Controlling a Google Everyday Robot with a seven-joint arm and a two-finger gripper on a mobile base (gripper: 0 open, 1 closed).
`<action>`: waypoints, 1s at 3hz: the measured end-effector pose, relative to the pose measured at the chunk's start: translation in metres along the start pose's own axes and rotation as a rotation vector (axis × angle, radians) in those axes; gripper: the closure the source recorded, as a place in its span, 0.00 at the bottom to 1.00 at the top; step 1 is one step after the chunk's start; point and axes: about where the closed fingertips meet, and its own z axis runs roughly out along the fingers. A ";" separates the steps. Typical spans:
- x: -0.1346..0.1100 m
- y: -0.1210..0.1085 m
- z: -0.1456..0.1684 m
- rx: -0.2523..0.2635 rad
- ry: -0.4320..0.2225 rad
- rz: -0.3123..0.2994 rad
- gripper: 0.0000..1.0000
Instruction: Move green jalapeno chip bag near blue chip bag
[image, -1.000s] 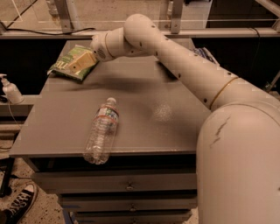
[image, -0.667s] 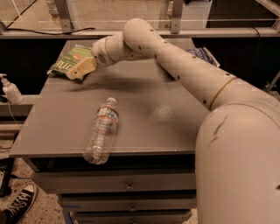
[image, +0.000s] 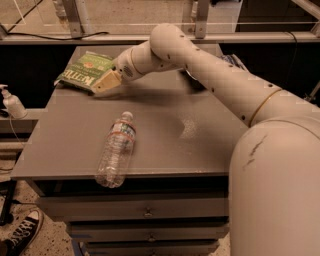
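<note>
The green jalapeno chip bag (image: 84, 70) lies flat at the far left corner of the grey table (image: 200, 145), its white lettering showing. My gripper (image: 103, 82) is at the bag's near right edge, low over the table and touching or just above the bag. The arm reaches in from the right across the back of the table. Only a small dark corner of the blue chip bag (image: 233, 61) shows, behind the arm at the far right of the table.
A clear plastic water bottle (image: 116, 150) lies on its side at the front left of the table. A spray bottle (image: 11, 103) stands on a shelf left of the table. A shoe (image: 20, 234) is on the floor at the lower left.
The gripper has moved a little toward the table's front, from over the green bag to its near right edge. The bag and the bottle have not visibly moved.
</note>
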 end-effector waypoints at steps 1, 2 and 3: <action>0.007 -0.010 -0.010 0.017 0.017 -0.001 0.46; 0.012 -0.014 -0.016 0.032 0.025 0.007 0.69; 0.017 -0.016 -0.022 0.045 0.032 0.018 0.92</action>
